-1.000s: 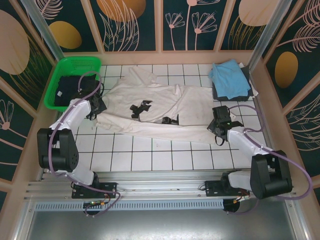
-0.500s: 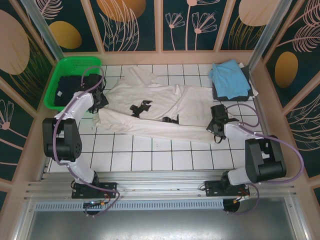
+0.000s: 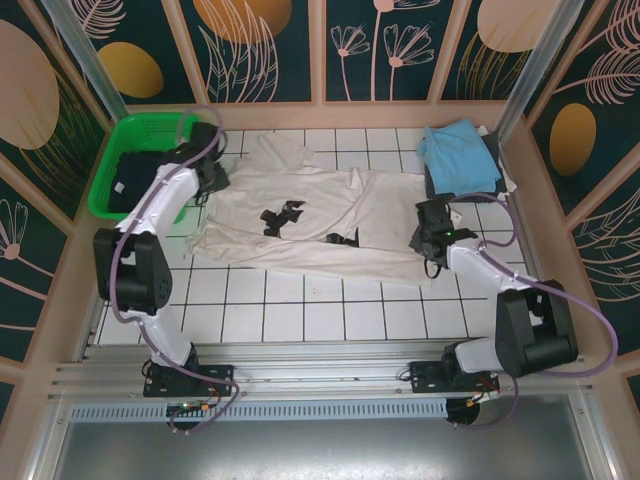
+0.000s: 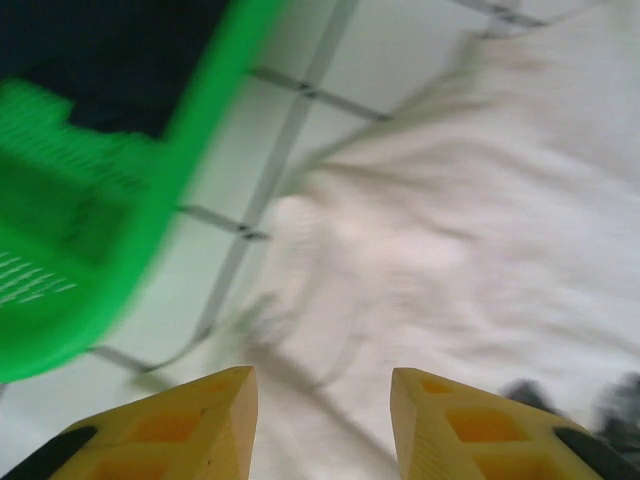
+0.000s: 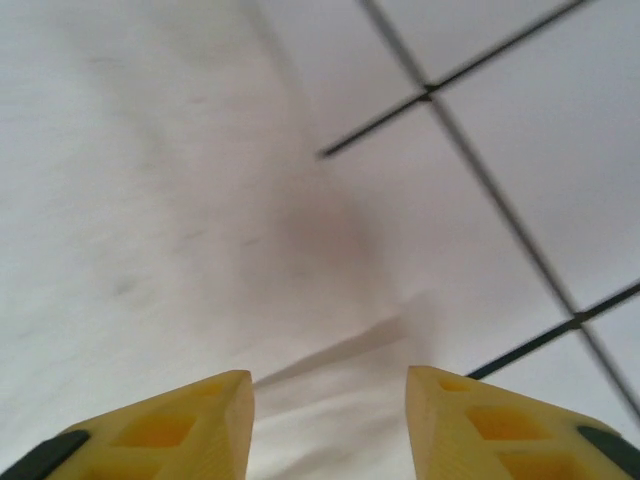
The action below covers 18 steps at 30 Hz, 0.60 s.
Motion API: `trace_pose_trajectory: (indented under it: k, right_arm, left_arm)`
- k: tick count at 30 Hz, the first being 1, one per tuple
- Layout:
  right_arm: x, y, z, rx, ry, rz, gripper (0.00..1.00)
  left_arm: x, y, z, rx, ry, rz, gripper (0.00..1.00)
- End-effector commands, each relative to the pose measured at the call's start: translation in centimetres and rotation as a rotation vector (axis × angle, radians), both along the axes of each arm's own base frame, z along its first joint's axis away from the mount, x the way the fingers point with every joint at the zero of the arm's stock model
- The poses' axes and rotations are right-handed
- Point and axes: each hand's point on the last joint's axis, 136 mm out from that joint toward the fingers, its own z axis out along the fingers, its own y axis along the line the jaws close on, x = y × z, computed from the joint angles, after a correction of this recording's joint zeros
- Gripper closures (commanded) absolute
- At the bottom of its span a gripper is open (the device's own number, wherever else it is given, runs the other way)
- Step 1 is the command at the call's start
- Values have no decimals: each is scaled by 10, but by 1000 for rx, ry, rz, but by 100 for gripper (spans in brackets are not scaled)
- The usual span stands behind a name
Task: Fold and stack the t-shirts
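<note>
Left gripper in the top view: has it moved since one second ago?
Yes. The left gripper has moved away from the arm bases, from the near right corner of the green basket along its right side, toward the back wall.

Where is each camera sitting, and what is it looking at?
Top camera: high behind the arms, looking down at the tiled table; both arms show, left gripper by the green basket, right gripper at the cream-white shirt.
Left wrist camera: on the left arm, facing down past its yellow fingers at the shirt's edge and basket.
Right wrist camera: on the right arm, facing down past its yellow fingers at shirt and table.
Shared: all three see the cream-white shirt.
</note>
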Motion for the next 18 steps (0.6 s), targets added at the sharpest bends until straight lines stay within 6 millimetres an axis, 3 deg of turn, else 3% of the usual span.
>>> trace_pose_trajectory:
  k: [1,4,8,12,18]
  right_arm:
    - [4,41,6,104,-59,91,54]
    - [5,52,-11,140,-30,109,54]
    - [7,48,-35,109,9,106,54]
    - [6,32,-56,73,72,77,54]
    - [4,-1,-68,35,102,24,54]
  left_arm:
    - [26,-78,-31,-34,42,-188,61]
    - [52,-100,-66,-42,96,-218,62]
    - [61,-91,-107,19,149,-178,59]
    - [39,-66,-145,53,229,-114,59]
    - [-17,-15,-178,27,297,38,60]
